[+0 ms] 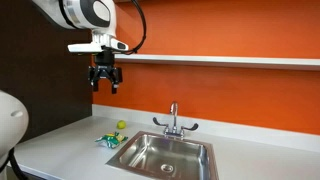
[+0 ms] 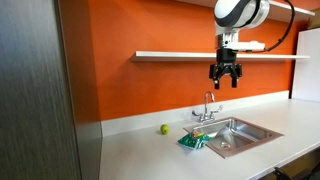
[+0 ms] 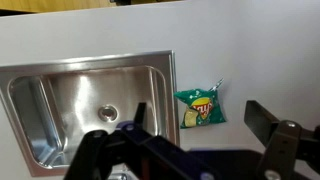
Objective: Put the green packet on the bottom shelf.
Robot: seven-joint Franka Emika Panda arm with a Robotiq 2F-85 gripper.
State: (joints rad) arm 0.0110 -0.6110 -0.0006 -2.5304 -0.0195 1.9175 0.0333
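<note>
The green packet (image 3: pixel 201 106) lies flat on the grey countertop (image 3: pixel 260 60) beside the steel sink (image 3: pixel 90 105). It also shows in both exterior views (image 1: pixel 108 140) (image 2: pixel 191 141), next to the sink's edge. My gripper (image 1: pixel 105 82) (image 2: pixel 225 78) hangs high above the counter, level with the bottom shelf (image 1: pixel 220 61) (image 2: pixel 185 55), a thin white board on the orange wall. The gripper is open and empty. In the wrist view its dark fingers (image 3: pixel 190 135) spread wide, with the packet far below between them.
A small yellow-green ball (image 1: pixel 121 125) (image 2: pixel 164 129) sits on the counter near the wall. A faucet (image 1: pixel 173 120) (image 2: pixel 208 106) stands behind the sink. A dark panel (image 2: pixel 40 90) borders the counter's end.
</note>
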